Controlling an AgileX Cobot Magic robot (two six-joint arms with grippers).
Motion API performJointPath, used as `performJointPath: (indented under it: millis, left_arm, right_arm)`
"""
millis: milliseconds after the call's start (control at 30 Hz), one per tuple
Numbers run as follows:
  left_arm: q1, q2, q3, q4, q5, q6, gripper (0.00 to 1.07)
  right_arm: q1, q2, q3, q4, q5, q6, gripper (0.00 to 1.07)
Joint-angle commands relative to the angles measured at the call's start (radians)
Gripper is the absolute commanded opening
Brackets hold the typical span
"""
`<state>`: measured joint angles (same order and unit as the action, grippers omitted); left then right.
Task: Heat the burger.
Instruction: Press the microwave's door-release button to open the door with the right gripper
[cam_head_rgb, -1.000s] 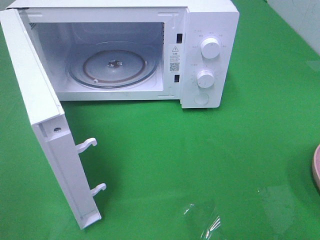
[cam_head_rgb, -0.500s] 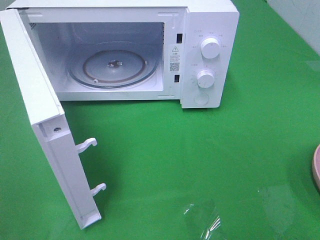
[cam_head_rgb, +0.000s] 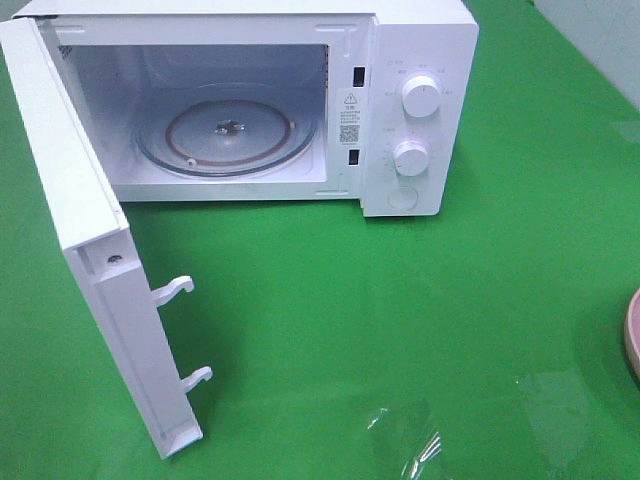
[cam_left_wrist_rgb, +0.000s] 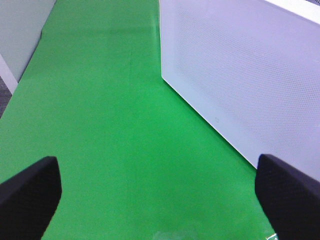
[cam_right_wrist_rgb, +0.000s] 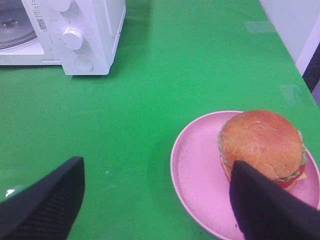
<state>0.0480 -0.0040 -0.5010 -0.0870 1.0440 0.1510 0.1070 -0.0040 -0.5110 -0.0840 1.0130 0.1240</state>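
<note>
Nothing has moved since the earlier frame. Only the right wrist view shows the one round golden-bun burger (cam_right_wrist_rgb: 262, 143), sitting on one round pink plate (cam_right_wrist_rgb: 197, 175) on the green worktop (cam_head_rgb: 400, 300), between the right gripper's (cam_right_wrist_rgb: 157, 200) open black fingers (cam_right_wrist_rgb: 47, 205). The left gripper (cam_left_wrist_rgb: 160, 192) is spread wide, empty. Beyond stands one white microwave (cam_head_rgb: 420, 110), door open, two dials; its labels are unreadable.

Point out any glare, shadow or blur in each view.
Exterior high view: bright reflections streak the green table near the front edge, and the microwave casts a soft shadow forward. Left wrist view: even light, with the door slightly soft. Right wrist view: the burger is fairly sharp, but the gripper fingers are dark and blurred.
</note>
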Motion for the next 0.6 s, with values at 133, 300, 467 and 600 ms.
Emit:
performJointPath:
  millis: [133,300,467,600]
  left_arm:
    - [0.001,-0.019,0.002,-0.003,-0.001,-0.01,0.98]
    - [0.001,-0.019,0.002,-0.003,-0.001,-0.01,0.98]
    - [0.001,-0.019,0.002,-0.003,-0.001,-0.01,0.98]
    - [0.001,-0.019,0.002,-0.003,-0.001,-0.01,0.98]
  right_arm:
    - [-0.008,-0.026,0.003,-0.001,-0.009,-0.013,0.76]
    - [-0.008,-0.026,0.003,-0.001,-0.009,-0.013,0.76]
    - [-0.008,-0.026,0.003,-0.001,-0.009,-0.013,0.76]
    - [-0.008,-0.026,0.003,-0.001,-0.009,-0.013,0.76]
